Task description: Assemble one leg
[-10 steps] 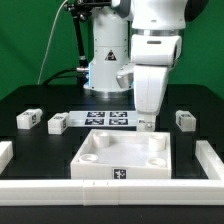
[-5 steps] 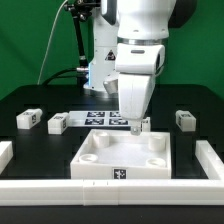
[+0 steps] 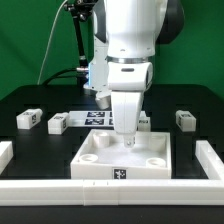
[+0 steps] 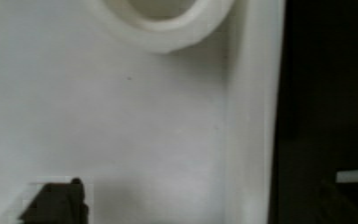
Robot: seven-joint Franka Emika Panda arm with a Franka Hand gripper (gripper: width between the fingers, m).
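The white tray-like tabletop [image 3: 103, 158] lies at the front middle, with corner sockets and a tag on its front wall. My gripper [image 3: 127, 138] hangs low over its far part, open and empty. In the wrist view the tabletop [image 4: 123, 120] fills the picture, with one round corner socket [image 4: 158, 20]. One dark fingertip [image 4: 55, 200] shows over it, and my gripper [image 4: 179, 208] holds nothing. Small white legs with tags lie on the black table: two at the exterior view's left [image 3: 28, 118] [image 3: 57, 123], one at the right [image 3: 184, 119], and one [image 3: 144, 122] just behind my gripper.
The marker board [image 3: 100, 118] lies behind the tabletop, in front of the robot base. White rails [image 3: 60, 190] border the work area at the front and both sides. Black table shows beside the tabletop's edge [image 4: 318, 100].
My arm has moved toward the exterior view's left and slightly forward, from over the leg behind the tabletop to over the tabletop's far part. The leg stayed where it was.
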